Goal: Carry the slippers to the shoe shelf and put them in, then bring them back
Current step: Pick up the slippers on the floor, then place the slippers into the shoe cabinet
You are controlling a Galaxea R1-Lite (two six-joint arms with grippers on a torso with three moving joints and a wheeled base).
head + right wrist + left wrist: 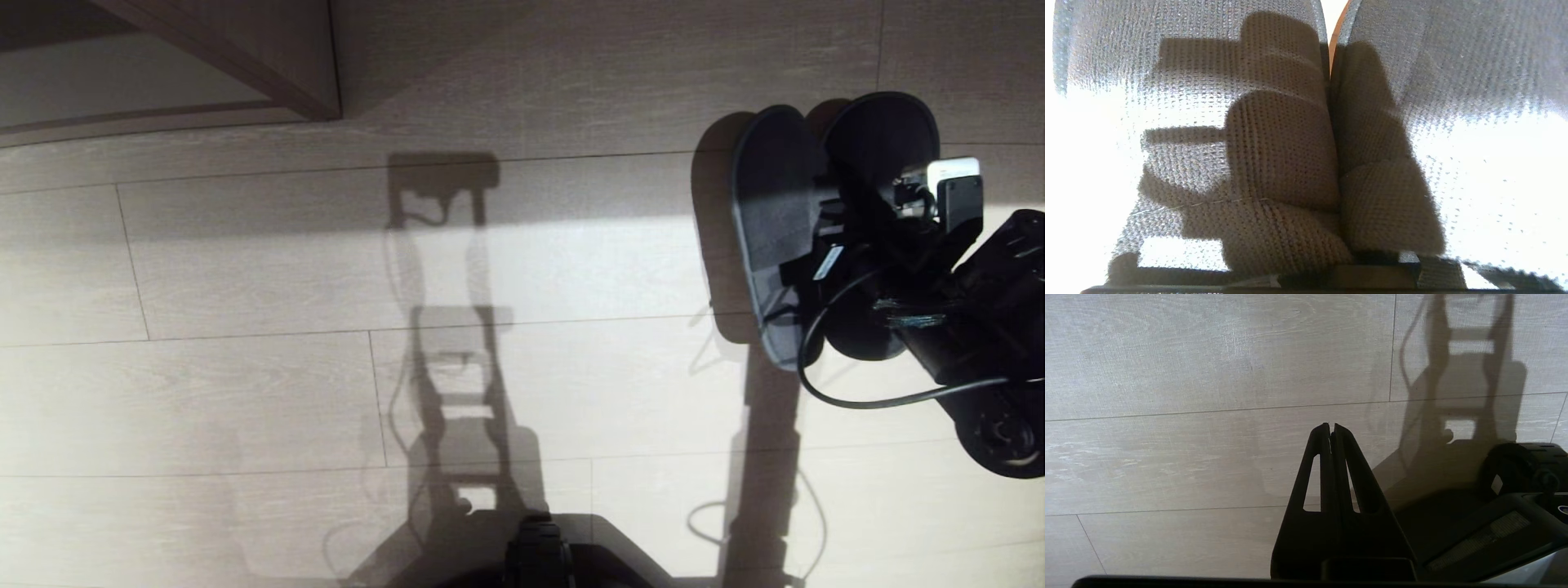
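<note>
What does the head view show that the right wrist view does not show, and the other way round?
Only the head view: the right arm reaching from the right over the floor, the rounded ends of both slippers, the robot's shadow, and a wooden corner at upper left.
Only the right wrist view: the knitted weave of the straps, pressed together side by side, seen close.
Both: the slippers, partly in sunlight.

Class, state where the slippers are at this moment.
In the head view, the slippers sit at the right, side by side, gripped by the right pincer above the wooden floor.
</note>
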